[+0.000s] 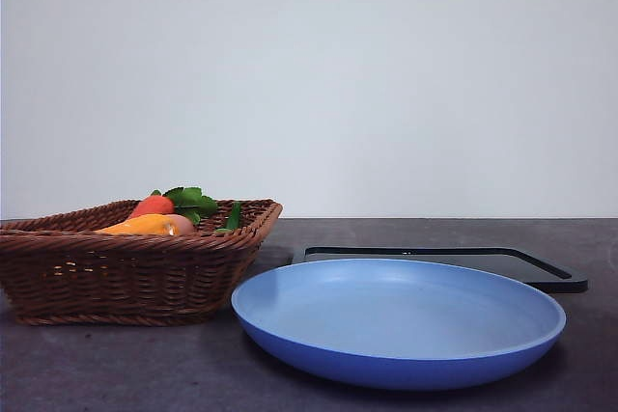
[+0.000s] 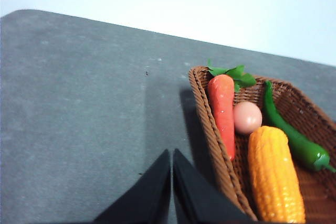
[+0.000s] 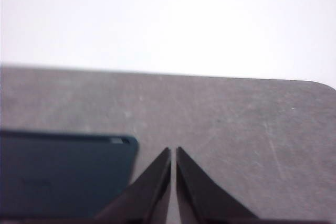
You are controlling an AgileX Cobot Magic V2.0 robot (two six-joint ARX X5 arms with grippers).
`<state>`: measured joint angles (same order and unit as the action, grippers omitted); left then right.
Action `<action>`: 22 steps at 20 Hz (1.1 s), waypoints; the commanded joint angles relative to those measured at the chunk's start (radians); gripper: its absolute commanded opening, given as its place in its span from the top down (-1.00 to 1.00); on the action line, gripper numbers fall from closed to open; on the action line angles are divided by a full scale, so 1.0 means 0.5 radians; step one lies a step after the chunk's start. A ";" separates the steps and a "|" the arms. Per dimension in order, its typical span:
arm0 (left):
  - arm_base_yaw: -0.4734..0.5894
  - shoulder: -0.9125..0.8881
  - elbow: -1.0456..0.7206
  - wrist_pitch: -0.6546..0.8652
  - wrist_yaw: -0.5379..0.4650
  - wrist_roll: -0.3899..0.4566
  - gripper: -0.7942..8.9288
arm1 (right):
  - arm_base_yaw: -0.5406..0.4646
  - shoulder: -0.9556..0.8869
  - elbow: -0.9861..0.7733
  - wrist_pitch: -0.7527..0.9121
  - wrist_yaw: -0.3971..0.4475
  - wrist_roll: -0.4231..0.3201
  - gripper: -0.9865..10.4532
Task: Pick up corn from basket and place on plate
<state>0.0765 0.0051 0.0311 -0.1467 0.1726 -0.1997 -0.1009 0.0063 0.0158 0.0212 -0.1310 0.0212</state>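
Orange-yellow corn (image 2: pixel 275 177), brown woven basket (image 1: pixel 126 272), plain blue plate (image 1: pixel 401 335), black tray (image 1: pixel 541 272).

Orange-yellow bumpy corn cob (image 1: pixel 145 226) mostly hidden behind braided rim of brown woven wicker basket (image 1: pixel 126 272) in front view; lower end cut by frame edge in left wrist view. Basket's left side cropped in front view. Flat black rectangular tray (image 3: pixel 63 177) blurred, cropped in right wrist view.
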 commanded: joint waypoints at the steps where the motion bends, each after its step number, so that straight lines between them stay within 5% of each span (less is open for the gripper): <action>1: 0.005 -0.005 -0.052 0.025 0.008 -0.170 0.82 | -0.001 -0.005 -0.005 0.023 0.002 0.288 0.82; 8: 0.005 -0.005 -0.014 0.022 0.031 -0.468 0.82 | -0.001 -0.005 -0.002 0.031 -0.125 0.507 0.82; 14: 0.005 0.002 0.189 -0.044 0.149 -0.525 0.82 | 0.001 -0.005 0.106 0.053 -0.224 0.846 0.82; 22: 0.005 0.184 0.616 -0.323 0.350 -0.445 0.82 | 0.001 0.082 0.579 -0.382 -0.273 0.787 0.82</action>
<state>0.0765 0.0837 0.3058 -0.3088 0.3290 -0.4492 -0.1001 0.0360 0.2790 -0.1570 -0.2615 0.4194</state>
